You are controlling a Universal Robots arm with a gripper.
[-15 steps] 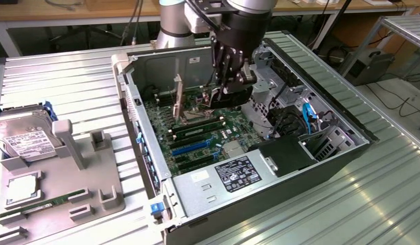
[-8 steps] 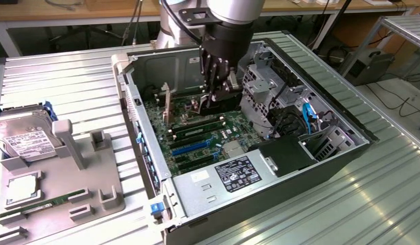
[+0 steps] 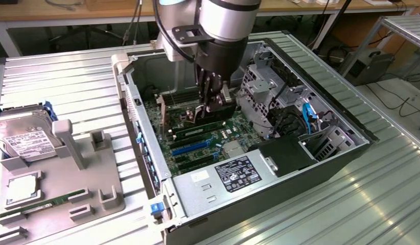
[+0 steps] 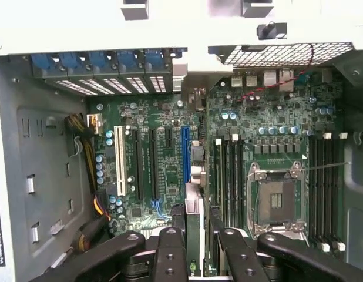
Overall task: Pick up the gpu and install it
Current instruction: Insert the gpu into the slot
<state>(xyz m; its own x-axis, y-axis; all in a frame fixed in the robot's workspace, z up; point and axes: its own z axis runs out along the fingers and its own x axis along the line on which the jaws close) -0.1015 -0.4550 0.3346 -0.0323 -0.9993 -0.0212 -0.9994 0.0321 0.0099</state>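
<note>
- From the exterior view, the robot arm reaches straight down into an open computer case lying on its side on a ribbed metal table.
- The gripper is low inside the case, just above the motherboard, with the gpu showing as a dark slab at its tips.
- From here I can't tell whether the card's lower edge is touching a slot.
- The power supply, with a black label, sits at the near end of the case.
- To the exterior view's left, well apart from the case, a grey fixture carries a hard drive and a green memory stick.
- In the wrist view, the gripper looks down on the motherboard.
- Its black fingers are clenched on either side of the gpu, which stands edge-on between them with silvery metal at its far end.
- The card hangs near the end of the blue slot, between the expansion slots and the memory slots.
- A white slot lies farther out, beyond two black ones.
- The bare CPU socket sits past the memory slots.
- A row of blue bracket clips lines the case wall.
</note>
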